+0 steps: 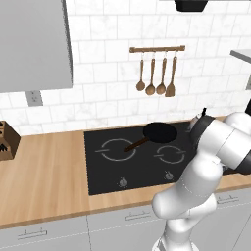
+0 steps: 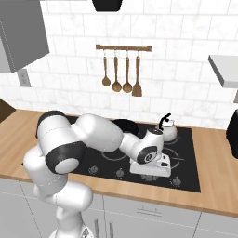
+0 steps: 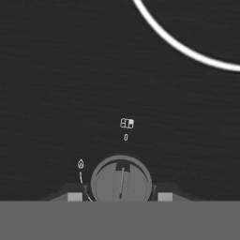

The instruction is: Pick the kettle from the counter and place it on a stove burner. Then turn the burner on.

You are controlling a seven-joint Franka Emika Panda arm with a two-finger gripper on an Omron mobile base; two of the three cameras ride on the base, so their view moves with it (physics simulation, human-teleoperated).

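The kettle (image 2: 169, 130) looks like polished silvery metal with a black handle. The cooktop (image 1: 105, 169) is glossy black glass, and the counter (image 1: 44, 181) is matt tan wood grain.

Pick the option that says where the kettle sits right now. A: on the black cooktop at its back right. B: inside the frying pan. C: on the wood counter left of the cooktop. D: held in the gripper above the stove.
A: in the right base view the kettle stands on the black glass cooktop at its back right, apart from the frying pan, while the gripper straddles a stove knob.
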